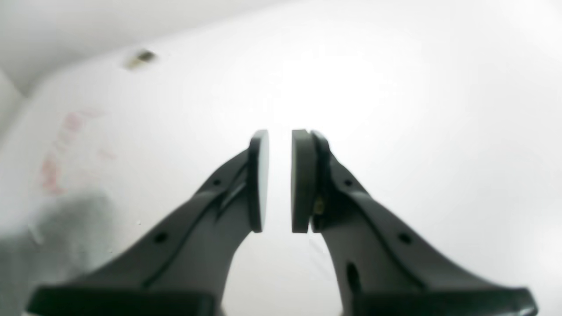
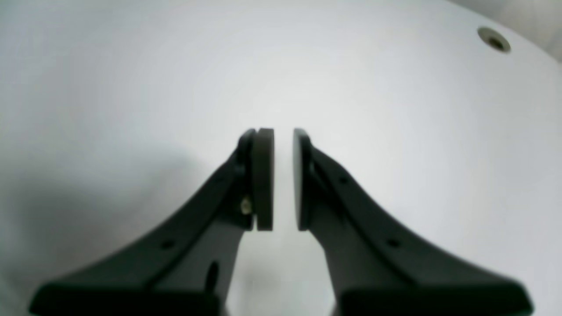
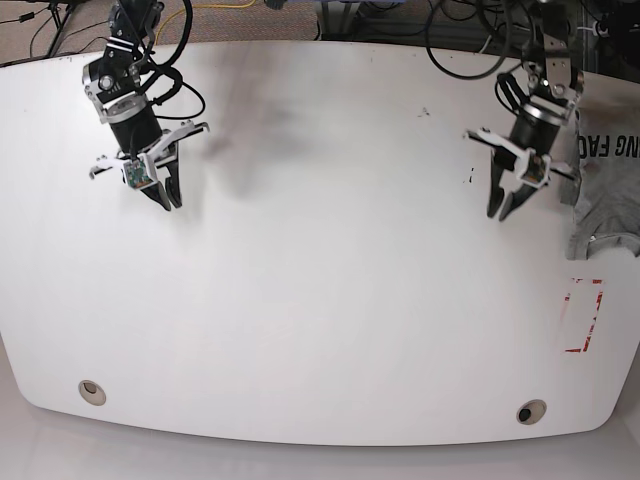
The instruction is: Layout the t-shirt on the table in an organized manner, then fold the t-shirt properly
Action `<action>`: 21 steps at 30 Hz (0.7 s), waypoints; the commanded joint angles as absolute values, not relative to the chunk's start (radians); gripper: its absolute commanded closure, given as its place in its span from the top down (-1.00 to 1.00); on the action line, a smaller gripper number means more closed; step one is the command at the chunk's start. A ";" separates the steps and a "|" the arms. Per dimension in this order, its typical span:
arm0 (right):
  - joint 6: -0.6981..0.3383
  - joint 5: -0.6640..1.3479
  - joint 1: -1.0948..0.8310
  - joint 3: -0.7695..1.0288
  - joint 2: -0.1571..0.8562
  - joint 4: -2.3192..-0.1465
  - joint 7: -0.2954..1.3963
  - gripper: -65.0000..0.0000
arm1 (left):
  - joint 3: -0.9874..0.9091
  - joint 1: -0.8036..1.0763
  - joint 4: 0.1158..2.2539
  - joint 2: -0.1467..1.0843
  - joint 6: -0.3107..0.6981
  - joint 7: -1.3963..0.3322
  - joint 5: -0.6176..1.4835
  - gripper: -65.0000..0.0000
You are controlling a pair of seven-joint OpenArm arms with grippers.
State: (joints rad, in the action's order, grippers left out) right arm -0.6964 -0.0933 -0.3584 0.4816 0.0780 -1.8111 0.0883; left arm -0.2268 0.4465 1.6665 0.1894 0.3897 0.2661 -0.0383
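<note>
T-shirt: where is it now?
Base view: the t-shirt lies flat at the table's right edge, beside the left pincer, above the red-outlined rectangle.

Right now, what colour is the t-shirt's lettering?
Black, on the grey t-shirt; base view shows it best.

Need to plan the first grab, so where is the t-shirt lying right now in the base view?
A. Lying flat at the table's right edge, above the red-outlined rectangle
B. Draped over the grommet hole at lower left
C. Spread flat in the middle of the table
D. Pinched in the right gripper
A: the t-shirt is lying flat at the right edge of the table, just above the red-outlined rectangle, beside the left gripper, which holds nothing.
</note>
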 commanded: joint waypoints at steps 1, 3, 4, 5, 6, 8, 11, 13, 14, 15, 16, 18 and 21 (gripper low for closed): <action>-0.698 -0.042 -0.412 0.506 0.082 -1.830 0.051 -0.78 | -0.236 0.538 1.751 0.165 0.369 0.294 -0.027 -0.75; -0.698 -0.007 -0.464 0.524 0.079 -1.831 0.050 -0.79 | -0.237 0.618 1.802 0.136 0.369 0.294 -0.027 -0.75; -0.698 0.019 -0.499 0.530 0.077 -1.833 0.050 -0.79 | -0.243 0.664 1.830 0.120 0.369 0.294 -0.025 -0.75; -0.698 0.038 -0.526 0.533 0.077 -1.837 0.048 -0.79 | -0.249 0.697 1.848 0.111 0.371 0.294 -0.025 -0.75; -0.698 0.062 -0.561 0.535 0.077 -1.840 0.051 -0.78 | -0.254 0.748 1.873 0.099 0.372 0.294 -0.025 -0.75; -0.698 0.082 -0.610 0.533 0.077 -1.845 0.053 -0.78 | -0.259 0.811 1.902 0.077 0.372 0.295 -0.025 -0.75; -0.698 0.099 -0.688 0.535 0.058 -1.859 0.048 -0.79 | -0.263 0.914 1.931 0.036 0.374 0.295 -0.025 -0.75; -0.698 0.105 -0.730 0.541 0.041 -1.868 0.048 -0.79 | -0.263 0.969 1.931 0.022 0.374 0.295 -0.025 -0.75; -0.698 0.105 -0.757 0.541 0.035 -1.868 0.048 -0.79 | -0.263 0.997 1.931 0.019 0.374 0.295 -0.025 -0.75; -0.698 0.105 -0.776 0.541 0.031 -1.868 0.047 -0.79 | -0.263 1.018 1.929 0.018 0.374 0.295 -0.025 -0.75; -0.698 0.105 -0.805 0.541 0.031 -1.868 0.047 -0.79 | -0.263 1.050 1.928 0.016 0.374 0.295 -0.025 -0.75; -0.698 0.107 -0.845 0.539 0.033 -1.865 0.047 -0.80 | -0.259 1.093 1.928 0.016 0.374 0.295 -0.022 -0.76; -0.698 0.108 -0.906 0.541 0.028 -1.857 0.047 -0.80 | -0.245 1.167 1.928 0.016 0.372 0.295 -0.021 -0.76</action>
State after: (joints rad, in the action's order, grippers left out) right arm -0.7044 0.0937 -0.8558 0.5297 0.0246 -1.8500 0.0692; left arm -0.2558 1.1110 1.9106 0.0147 0.3714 0.2665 -0.0357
